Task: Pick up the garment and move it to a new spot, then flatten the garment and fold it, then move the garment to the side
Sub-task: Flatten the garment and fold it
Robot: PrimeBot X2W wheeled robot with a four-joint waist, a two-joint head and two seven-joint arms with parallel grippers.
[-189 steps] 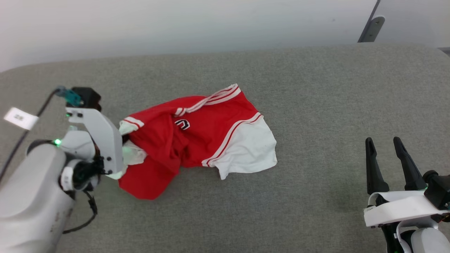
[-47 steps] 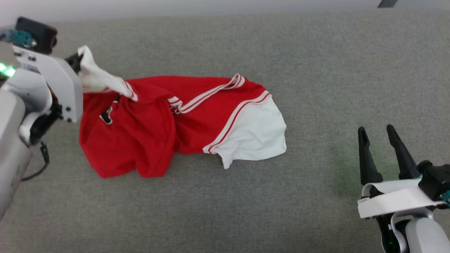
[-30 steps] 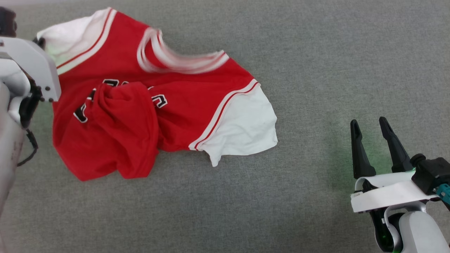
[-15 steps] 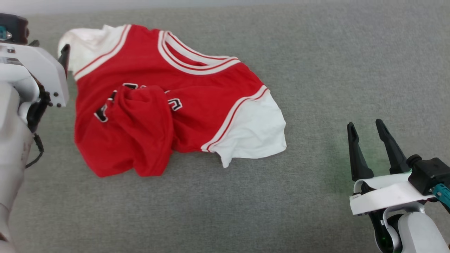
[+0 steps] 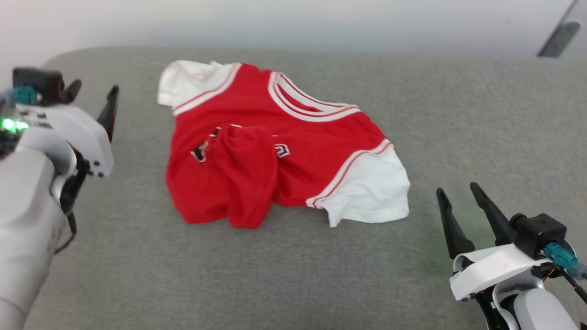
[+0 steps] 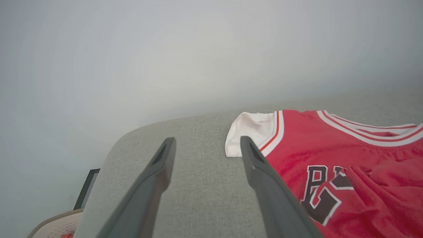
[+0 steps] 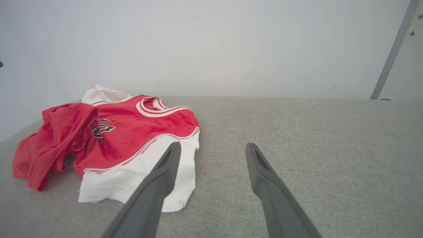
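Observation:
The garment (image 5: 284, 146), a red T-shirt with white sleeves and a striped collar, lies front up on the grey surface. Its lower part is bunched up over the black lettering. My left gripper (image 5: 94, 89) stands open to the left of the far white sleeve (image 5: 188, 82), apart from it and holding nothing. In the left wrist view the garment (image 6: 330, 145) lies just right of the left gripper (image 6: 207, 140). My right gripper (image 5: 457, 189) is open and empty, right of the near white sleeve (image 5: 371, 192). The right wrist view shows the right gripper (image 7: 213, 145) beside the garment (image 7: 132, 132).
The grey fabric surface (image 5: 293, 275) runs back to a white wall, with a rounded corner at the far left. A grey metal bracket (image 5: 557, 39) stands at the top right. A pale basket edge (image 6: 56, 226) shows below the surface's left end.
My left gripper has let go of the far white sleeve, opened and drawn back to the left. The garment has settled on the surface. The head camera has shifted; the right gripper stays open.

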